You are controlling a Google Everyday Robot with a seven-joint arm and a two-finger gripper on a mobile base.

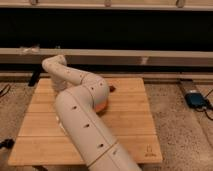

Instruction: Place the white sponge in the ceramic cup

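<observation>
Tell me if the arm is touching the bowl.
Cannot tell. Camera view: the arm covers most of the bowl; the gripper is hidden behind the arm.

Nothing legible; the mark (149,148) on the wooden board (125,125) is unreadable.

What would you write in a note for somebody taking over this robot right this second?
Gripper: the white end of the arm, low at the far-left corner of the wooden board.
Job's things: neither the white sponge nor the ceramic cup shows in this view. The arm lies across the middle of the board and may hide them. Only a sliver of an orange bowl peeks out under the elbow.
Done: nothing can be confirmed.
Left: locate the sponge and the cup, pick up the sponge and put it in the cup.
</observation>
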